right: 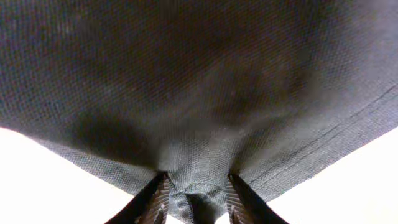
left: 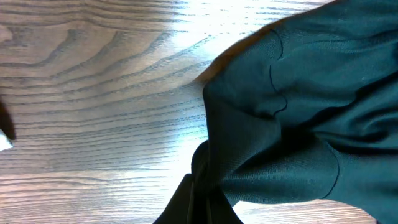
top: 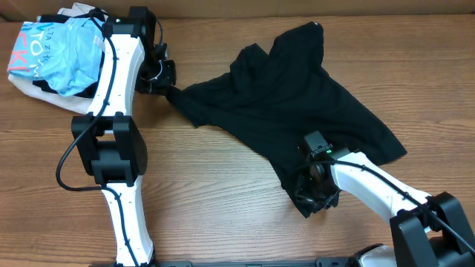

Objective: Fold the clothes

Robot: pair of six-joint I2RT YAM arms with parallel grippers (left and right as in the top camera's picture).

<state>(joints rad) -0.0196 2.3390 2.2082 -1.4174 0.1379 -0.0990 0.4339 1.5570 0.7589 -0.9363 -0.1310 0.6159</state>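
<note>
Black clothes in right gripper

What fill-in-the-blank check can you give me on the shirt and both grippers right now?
The shirt is ____ in colour.
The left gripper pinches its corner on the side nearest a light ____ garment.
The right gripper is closing on the ____.
Missing words: black; blue; shirt.

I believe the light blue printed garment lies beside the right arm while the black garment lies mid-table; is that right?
Not quite: the overhead view shows the light blue printed garment beside the left arm; the black garment does lie mid-table.
</note>
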